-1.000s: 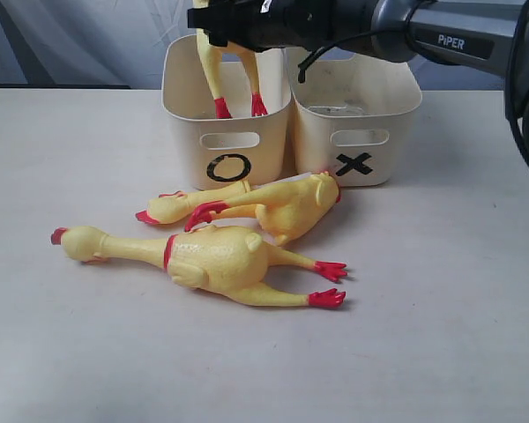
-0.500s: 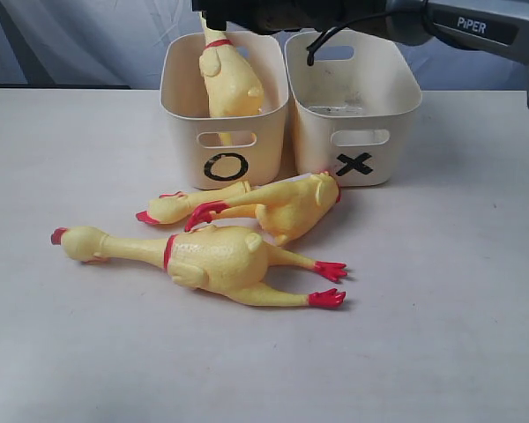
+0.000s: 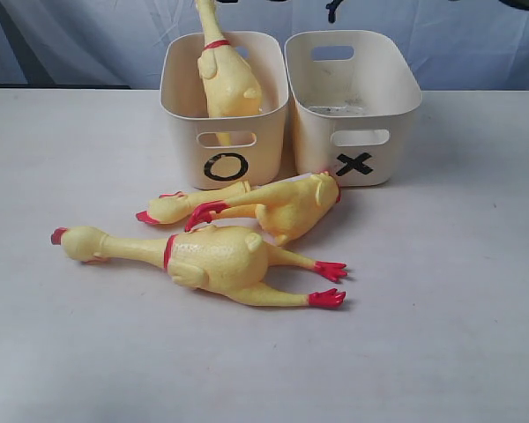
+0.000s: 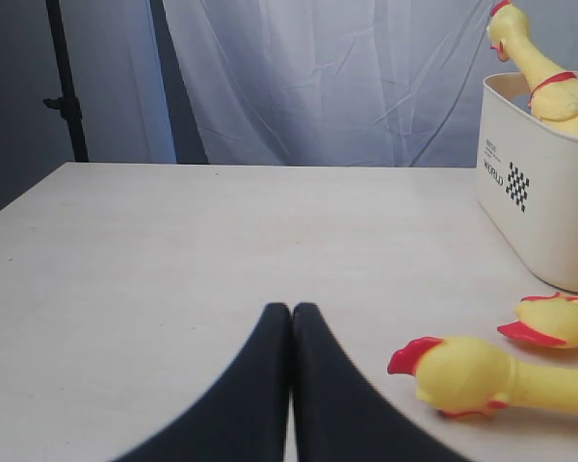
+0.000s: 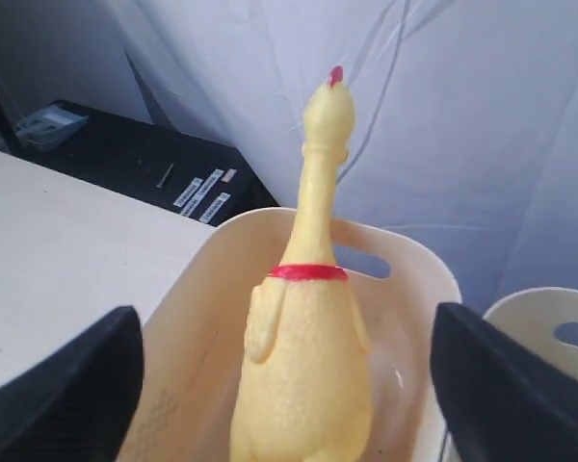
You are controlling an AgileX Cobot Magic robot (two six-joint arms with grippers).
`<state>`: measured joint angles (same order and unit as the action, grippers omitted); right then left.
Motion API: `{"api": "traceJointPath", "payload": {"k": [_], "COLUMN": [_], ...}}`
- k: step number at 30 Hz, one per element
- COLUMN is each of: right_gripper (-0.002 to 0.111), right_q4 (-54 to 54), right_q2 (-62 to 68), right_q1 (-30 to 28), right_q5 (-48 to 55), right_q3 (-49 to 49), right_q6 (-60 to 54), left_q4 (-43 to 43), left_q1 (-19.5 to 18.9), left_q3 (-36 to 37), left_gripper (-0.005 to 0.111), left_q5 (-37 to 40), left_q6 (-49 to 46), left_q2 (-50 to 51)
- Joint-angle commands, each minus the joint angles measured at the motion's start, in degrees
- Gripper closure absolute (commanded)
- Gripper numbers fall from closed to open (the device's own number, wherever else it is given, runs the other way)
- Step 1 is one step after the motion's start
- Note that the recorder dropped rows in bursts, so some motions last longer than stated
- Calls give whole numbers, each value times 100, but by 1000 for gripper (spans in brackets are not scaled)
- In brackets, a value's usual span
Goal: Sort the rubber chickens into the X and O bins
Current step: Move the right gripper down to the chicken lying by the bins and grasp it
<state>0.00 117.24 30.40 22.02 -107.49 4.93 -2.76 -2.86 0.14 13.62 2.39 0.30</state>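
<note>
One large rubber chicken [image 3: 228, 81] stands in the O bin [image 3: 213, 141], neck up, feet hidden inside. The right wrist view shows that chicken [image 5: 306, 356] between the wide-apart fingers of my open right gripper [image 5: 289, 409], untouched. The X bin [image 3: 353, 132] beside it holds no chicken. On the table lie a large chicken [image 3: 216, 260] and two smaller ones [image 3: 181, 205] [image 3: 293, 207] just before the bins. My left gripper [image 4: 291, 310] is shut and empty, well above the table near the large chicken's head [image 4: 462, 371]. Neither gripper shows in the exterior view.
White curtains hang behind the table. A dark stand [image 4: 65, 87] rises past the table's far edge in the left wrist view. Black equipment [image 5: 125, 154] sits behind the O bin in the right wrist view. A cable end [image 3: 333, 9] dangles above the X bin.
The chicken went down into the O bin and was let go. The right arm then rose out of the exterior view. The chickens on the table did not move.
</note>
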Motion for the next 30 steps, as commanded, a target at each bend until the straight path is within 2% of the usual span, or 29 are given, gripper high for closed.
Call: {"api": "traceJointPath", "payload": {"k": [1,2,4,5,10,15,18,22,24,26,30], "right_gripper": [55,65,93,109,109,109,109,109,106,95,52], "right_q4": [-466,-456,-116,418,2248,2063,1969,1942,1752,1294,566], "right_q2": [-476,-552,-719,-841,-1083,-1072,-1072,-1072,-1072,-1072,-1072], "right_q1": [-3,-3,7,7,7,7,7,164,306,501,801], "right_q5": [857,1206,2114,2541,3598,4720,4794,4794,4574,4313,3628], "right_q3": [-30,-30,-30,-30,-30,5,204,768,1090,1389,1884], "right_q6": [-263,-588,-1311,-1923,-3602,-3744,-3777,-4380,-4705,-4899,-4984], "left_q4": [14,14,14,14,14,14,14,14,14,14,14], "left_q1": [10,10,10,10,10,10,10,10,10,10,10], "left_q3": [-14,-14,-14,-14,-14,-14,-14,-14,-14,-14,-14], "left_gripper": [107,107,107,107,107,107,107,107,107,107,107], "left_q5": [-40,-40,-40,-40,-40,-40,-40,-40,-40,-40,-40], "left_q6": [21,21,21,21,21,21,21,21,21,21,21], "left_q2": [-30,-30,-30,-30,-30,-30,-30,-30,-30,-30,-30]}}
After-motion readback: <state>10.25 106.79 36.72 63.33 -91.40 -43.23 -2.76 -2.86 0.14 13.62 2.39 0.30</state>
